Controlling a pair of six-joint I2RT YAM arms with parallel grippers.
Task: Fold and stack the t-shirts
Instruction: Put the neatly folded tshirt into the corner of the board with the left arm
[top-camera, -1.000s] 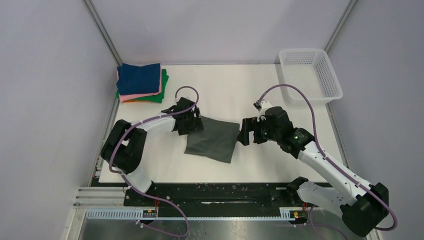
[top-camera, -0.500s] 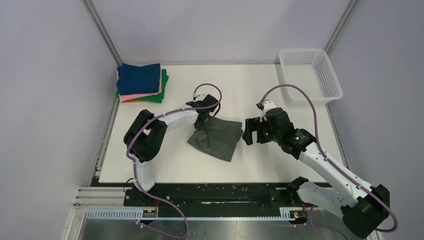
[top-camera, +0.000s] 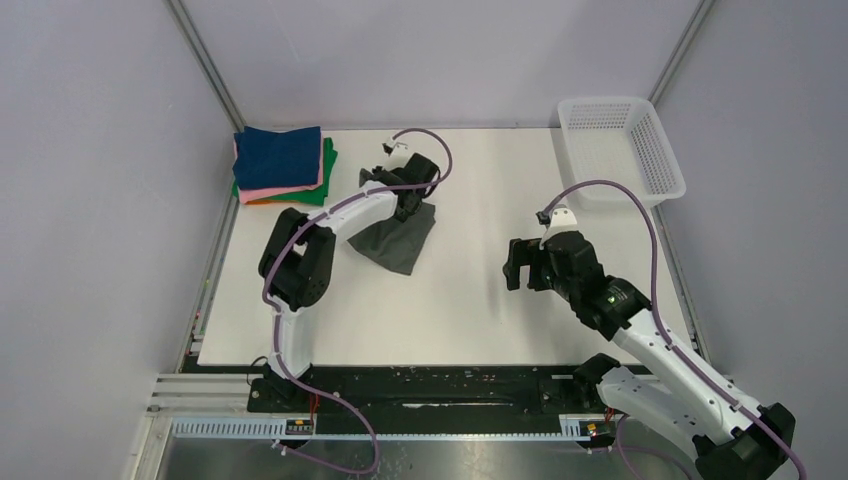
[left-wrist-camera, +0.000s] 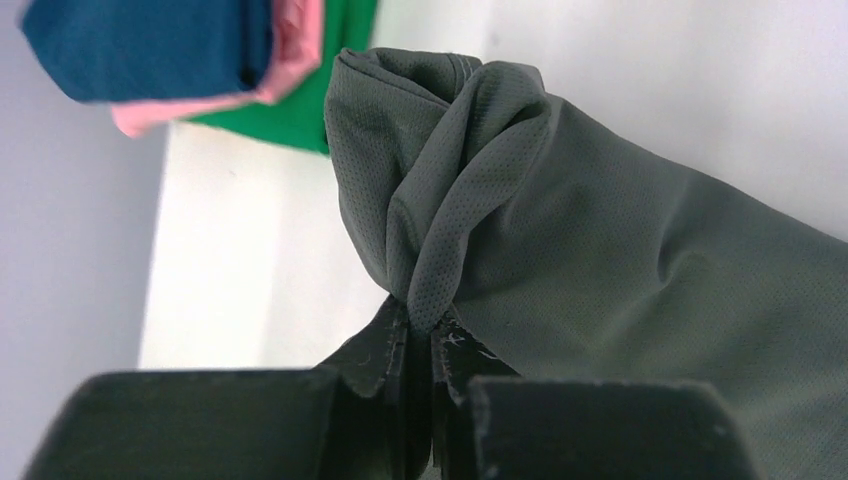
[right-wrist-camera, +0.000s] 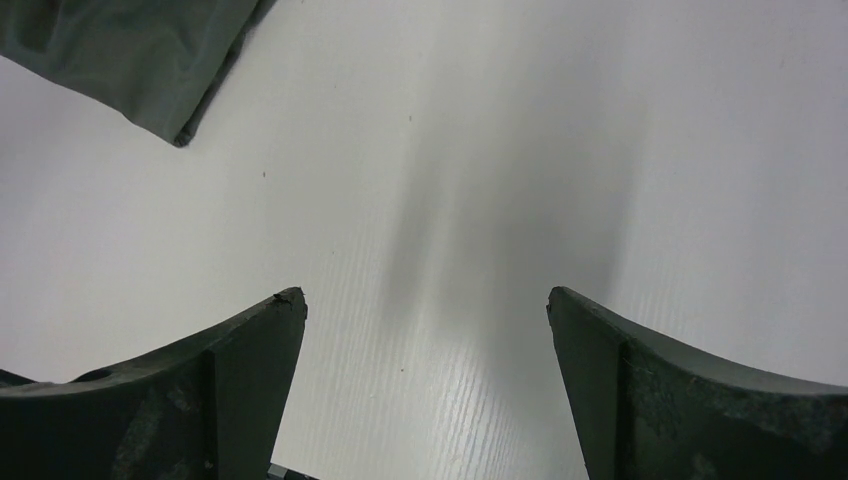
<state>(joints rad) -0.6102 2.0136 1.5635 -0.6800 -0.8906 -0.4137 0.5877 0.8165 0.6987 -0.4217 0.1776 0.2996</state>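
Closest to the arm bases, the right fingers (top-camera: 513, 266) are hovering over a bare stretch of the bench (top-camera: 470, 310). They are spread wide apart and are holding nothing. In the right wrist view their two dark, matte, curved pads (right-wrist-camera: 240, 385) are framing smooth white board with a faint fine grain, and a soft grey shadow is running down the middle. A hemmed corner of the dark grey-green t-shirt (right-wrist-camera: 130, 60) is showing at the upper left of that view, well apart from these fingers.

Further in, left of centre, the shirt is trailing over the bench as a slumped, roughly wedge-shaped heap, with its far end gathered up. The left fingers (top-camera: 404, 205) are pressing together on that gathered end and gripping it tightly. In the left wrist view a bunched fold is being squeezed between the black tips. The cloth is a thin knit with a tiny pinhole mesh texture. It is twisting into a rolled knot just beyond the tips and then draping away to the right in a smoother sheet. Whether the rest of the shirt is resting fully on the bench is not clear.

At the far left corner, a stack (top-camera: 283, 165) of folded t-shirts is sitting in soft squares. A navy blue one is lying on top, a pink one under it, a sliver of orange below that, and a green one is jutting out to the right. At the far right corner, a white plastic mesh basket (top-camera: 622, 150) is standing, rectangular with perforated walls.
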